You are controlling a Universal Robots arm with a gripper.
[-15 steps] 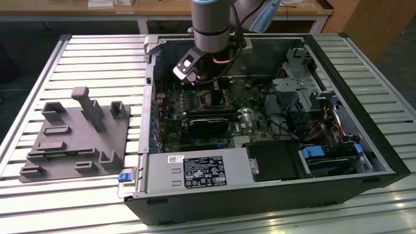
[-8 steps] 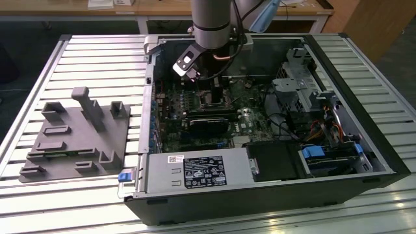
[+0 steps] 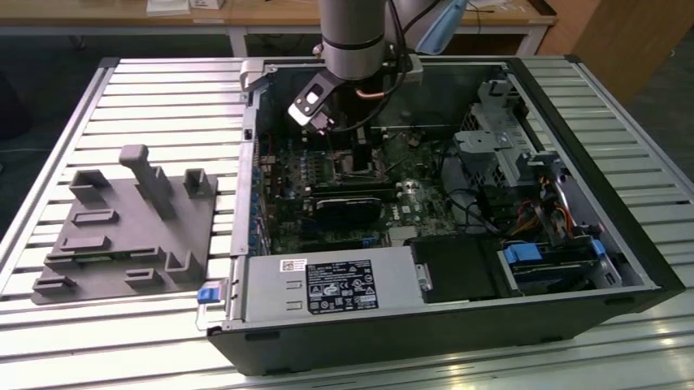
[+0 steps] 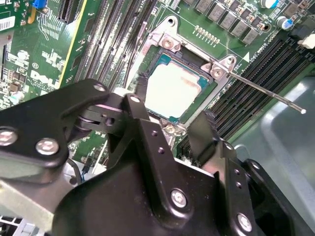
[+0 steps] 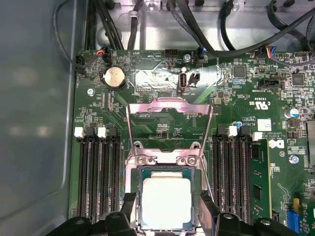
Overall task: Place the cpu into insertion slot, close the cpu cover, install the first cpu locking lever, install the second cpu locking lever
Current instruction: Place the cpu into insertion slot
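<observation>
Tabletop (image 3: 162, 89) of grey slats, computer case (image 3: 434, 345) open on it, wooden bench (image 3: 282, 12) behind, gripper (image 5: 166, 197) spread wide astride cpu (image 5: 166, 205).

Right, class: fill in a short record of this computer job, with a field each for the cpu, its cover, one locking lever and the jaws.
cpu: lying flat in the insertion slot
cpu cover: swung up open, off the cpu
locking lever: sticking out free, not latched
jaws: open, one on each side of the cpu
</observation>
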